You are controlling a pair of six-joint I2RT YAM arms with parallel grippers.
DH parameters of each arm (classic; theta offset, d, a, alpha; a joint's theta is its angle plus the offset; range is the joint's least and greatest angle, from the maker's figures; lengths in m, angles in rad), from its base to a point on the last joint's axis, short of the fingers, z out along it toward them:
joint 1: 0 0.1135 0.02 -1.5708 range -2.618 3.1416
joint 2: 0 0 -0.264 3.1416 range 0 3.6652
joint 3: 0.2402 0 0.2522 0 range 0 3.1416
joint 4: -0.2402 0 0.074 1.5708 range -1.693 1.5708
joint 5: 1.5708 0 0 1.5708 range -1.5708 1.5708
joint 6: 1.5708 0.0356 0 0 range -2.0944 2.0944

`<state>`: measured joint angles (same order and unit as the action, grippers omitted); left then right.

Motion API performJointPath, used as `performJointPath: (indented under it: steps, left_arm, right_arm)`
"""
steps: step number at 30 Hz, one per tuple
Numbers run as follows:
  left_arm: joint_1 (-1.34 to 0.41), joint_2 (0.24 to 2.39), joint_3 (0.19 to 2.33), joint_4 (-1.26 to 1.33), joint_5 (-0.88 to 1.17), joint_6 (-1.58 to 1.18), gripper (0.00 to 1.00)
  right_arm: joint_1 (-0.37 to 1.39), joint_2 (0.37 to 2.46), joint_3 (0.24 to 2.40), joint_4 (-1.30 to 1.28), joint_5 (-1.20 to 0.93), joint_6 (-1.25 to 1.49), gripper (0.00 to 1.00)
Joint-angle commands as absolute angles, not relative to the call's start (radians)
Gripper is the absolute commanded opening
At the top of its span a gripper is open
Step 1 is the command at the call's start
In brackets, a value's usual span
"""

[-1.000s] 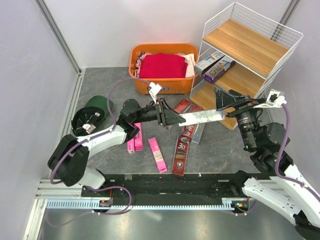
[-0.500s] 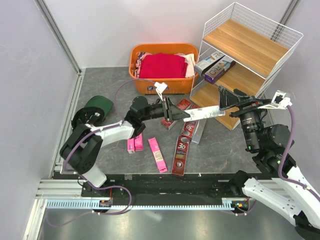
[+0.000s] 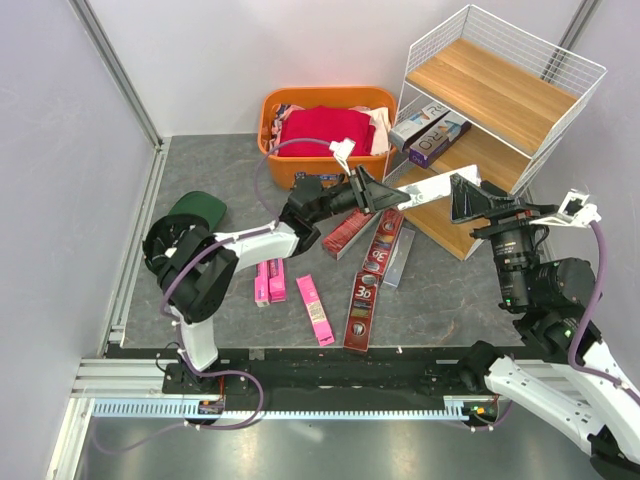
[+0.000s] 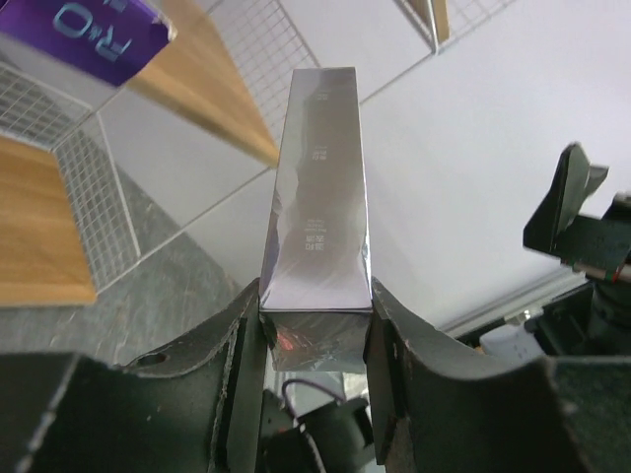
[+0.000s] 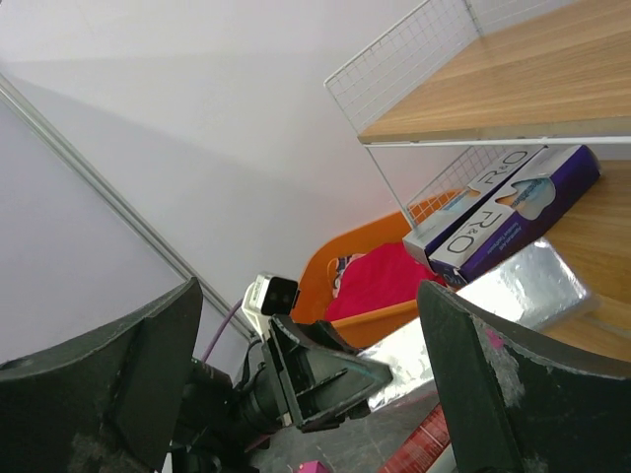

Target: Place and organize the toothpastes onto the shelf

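Observation:
My left gripper is shut on the near end of a silver-grey toothpaste box, held in the air. The box's far end points at the front of the shelf, just below the purple box and white box lying on the middle board. My right gripper hangs open beside the silver box, holding nothing. On the floor lie dark red boxes, pink boxes and a grey box.
An orange basket with folded red clothes stands left of the shelf. A green cap lies at the far left. A metal rail runs along the left wall.
My left arm has carried the silver box away from me and to the right, up to the shelf's front. The right gripper has drifted slightly right and stayed open.

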<state>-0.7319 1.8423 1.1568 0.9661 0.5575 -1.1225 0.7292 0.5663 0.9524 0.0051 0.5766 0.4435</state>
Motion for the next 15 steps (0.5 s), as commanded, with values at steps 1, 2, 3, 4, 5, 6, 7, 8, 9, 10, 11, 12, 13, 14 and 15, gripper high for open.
performJointPath:
  steps: [1, 2, 3, 4, 5, 6, 7, 8, 9, 10, 11, 12, 13, 14, 15]
  left_arm:
    - [-0.765, 1.893, 1.305, 0.979, 0.431, -1.195, 0.02]
    - [-0.772, 1.905, 1.324, 0.962, 0.416, -1.201, 0.02]
    - [-0.776, 1.936, 1.368, 0.927, 0.399, -1.224, 0.02]
    - [-0.785, 1.951, 1.391, 0.914, 0.373, -1.235, 0.02]
    - [-0.790, 1.971, 1.416, 0.898, 0.359, -1.244, 0.02]
    - [-0.807, 2.020, 1.483, 0.850, 0.324, -1.277, 0.02]
    - [-0.811, 2.037, 1.503, 0.836, 0.312, -1.287, 0.02]
    - [-0.818, 2.051, 1.541, 0.810, 0.304, -1.305, 0.02]
    - [-0.828, 2.078, 1.554, 0.798, 0.273, -1.316, 0.02]
    - [-0.833, 2.086, 1.565, 0.784, 0.258, -1.327, 0.02]
    - [-0.838, 2.094, 1.574, 0.776, 0.241, -1.350, 0.02]
    - [-0.847, 2.105, 1.575, 0.779, 0.206, -1.357, 0.02]
    - [-0.850, 2.111, 1.578, 0.776, 0.190, -1.364, 0.02]
    - [-0.854, 2.115, 1.588, 0.772, 0.174, -1.377, 0.02]
    - [-0.861, 2.118, 1.592, 0.761, 0.146, -1.382, 0.02]
  right_arm:
    - [0.730, 0.545, 0.989, 0.003, 0.606, 0.419, 0.98]
    - [0.730, 0.543, 0.989, 0.005, 0.606, 0.417, 0.98]
    - [0.730, 0.540, 0.991, -0.023, 0.607, 0.416, 0.98]
    - [0.730, 0.538, 0.989, -0.023, 0.610, 0.414, 0.98]
    - [0.730, 0.537, 0.991, -0.023, 0.612, 0.413, 0.98]
    - [0.730, 0.534, 0.996, -0.032, 0.612, 0.411, 0.98]
    - [0.730, 0.531, 0.999, -0.037, 0.615, 0.408, 0.98]
    - [0.730, 0.529, 1.000, -0.040, 0.620, 0.405, 0.98]
    - [0.730, 0.523, 1.000, -0.043, 0.621, 0.405, 0.98]
    - [0.732, 0.522, 1.002, -0.044, 0.624, 0.402, 0.98]
    - [0.730, 0.517, 1.002, -0.048, 0.629, 0.402, 0.98]
    - [0.730, 0.512, 1.002, -0.051, 0.630, 0.400, 0.98]
    - [0.729, 0.511, 1.000, -0.052, 0.635, 0.400, 0.98]
    - [0.730, 0.508, 1.000, -0.054, 0.635, 0.397, 0.98]
    - [0.730, 0.503, 1.000, -0.055, 0.640, 0.397, 0.98]
